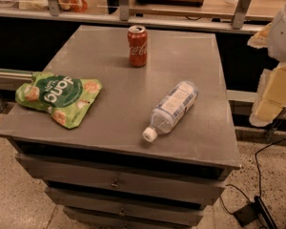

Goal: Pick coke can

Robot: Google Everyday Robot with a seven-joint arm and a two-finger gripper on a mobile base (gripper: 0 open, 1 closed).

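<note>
One snack bag, one can, one bottle: that is my count on the grey cabinet top (109, 118) as I watch from the remote station.

At the left edge, toward the near side, a single green snack bag (57, 98) lies flat and crumpled. Its large white lettering faces away from me, upside down, and I cannot read it with confidence. Orange-and-white pictures dot its corners.

Toward the far edge, roughly at the middle, the coke can (137, 46) stands upright and alone, well apart from the bag and the bottle. It is red with a silver top, and white Coca-Cola script runs up its side.

Right of centre and nearer to me, one clear plastic bottle (174, 108) lies on its side at a slant, its white cap (149, 134) pointing to the near left. Its pale label carries print too fine for me to read.

At the far right of the scene, off the cabinet and well away from the can, the pale cream gripper (272, 97) hangs beside the cabinet's right edge. It is spread fully open, and it holds nothing I can see.

Below the top, three grey drawers (119, 178) are stacked, and a black cable (258, 175) trails over the speckled floor (19, 199) at the near right.
</note>
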